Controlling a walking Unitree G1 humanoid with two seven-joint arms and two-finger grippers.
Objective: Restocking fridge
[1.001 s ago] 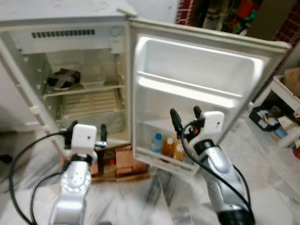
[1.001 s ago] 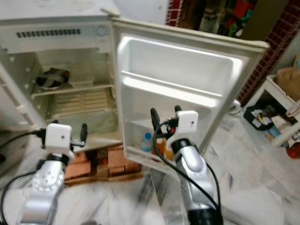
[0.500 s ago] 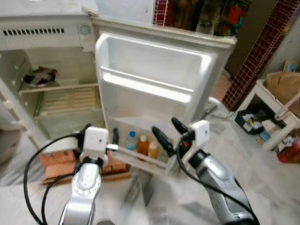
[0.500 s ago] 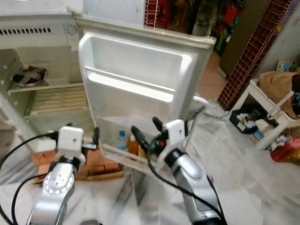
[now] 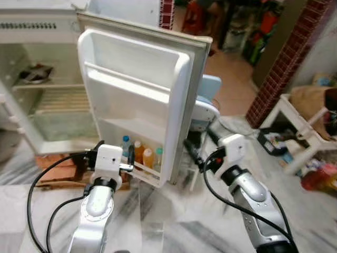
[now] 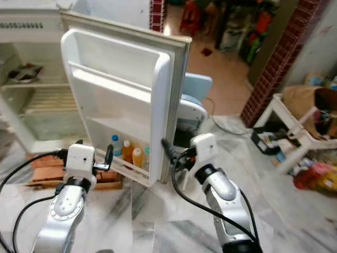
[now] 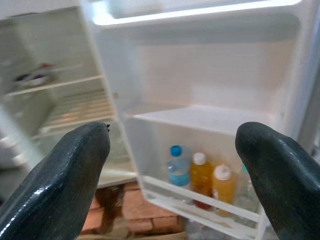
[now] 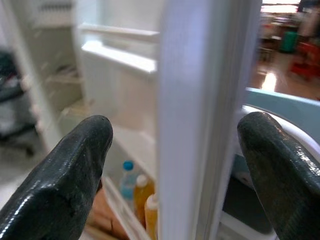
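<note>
The white fridge door (image 5: 134,89) stands part open and slanted, its inner side in plain view. Its bottom shelf holds a blue-capped water bottle (image 7: 176,167) and orange-filled bottles (image 7: 201,175) side by side. My right gripper (image 5: 202,146) is open and is close by the door's free edge (image 8: 195,125), both fingers clear of the door. Low before the door shelf hangs my left gripper (image 5: 108,155), open with nothing between its fingers (image 7: 60,175).
The fridge body (image 5: 37,110) is open at left, with a dark dish (image 5: 32,74) on its upper shelf and bricks (image 5: 55,168) under it. A light blue chair (image 5: 208,103) stands behind the door. A white table (image 5: 295,124) and brick pillar (image 5: 279,58) are at right.
The view has swung right. The door has turned more edge-on, toward the fridge. My right gripper has gone from before the door shelf to the door's free edge.
</note>
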